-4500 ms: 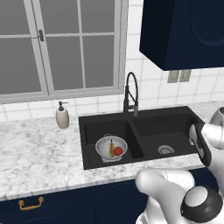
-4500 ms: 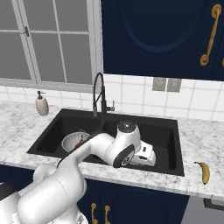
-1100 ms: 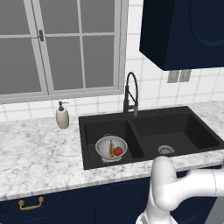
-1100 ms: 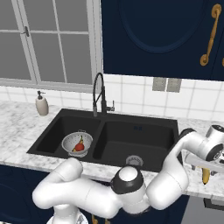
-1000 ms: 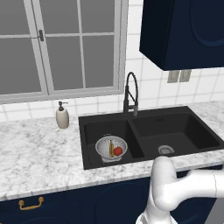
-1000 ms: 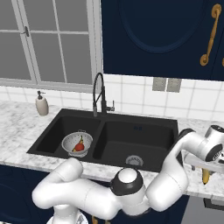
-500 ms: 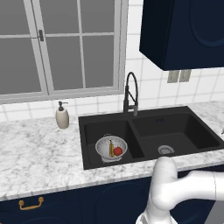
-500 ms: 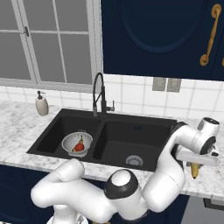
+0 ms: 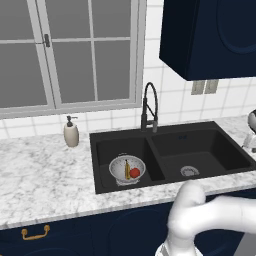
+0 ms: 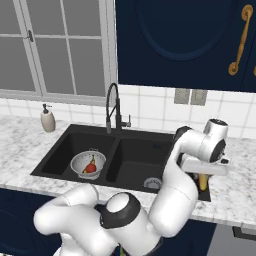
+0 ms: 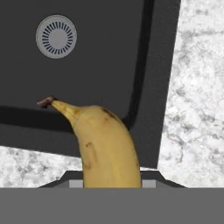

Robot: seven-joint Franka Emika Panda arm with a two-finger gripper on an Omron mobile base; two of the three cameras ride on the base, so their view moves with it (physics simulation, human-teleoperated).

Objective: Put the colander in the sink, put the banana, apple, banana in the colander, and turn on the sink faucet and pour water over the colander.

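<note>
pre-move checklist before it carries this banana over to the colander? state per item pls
1. Banana in hand: ok. The held banana rises from between the gripper fingers.
2. Lifted off the counter: ok, it hangs over the sink corner.
3. Colander in the sink: ok, it sits in the left basin.
4. Room in the colander: ok. It holds one banana and the apple, with space left.
5. Path across the right basin: ok, just the drain; the sink faucet stands at the back.
6. Water off: ok, no stream visible.
</note>
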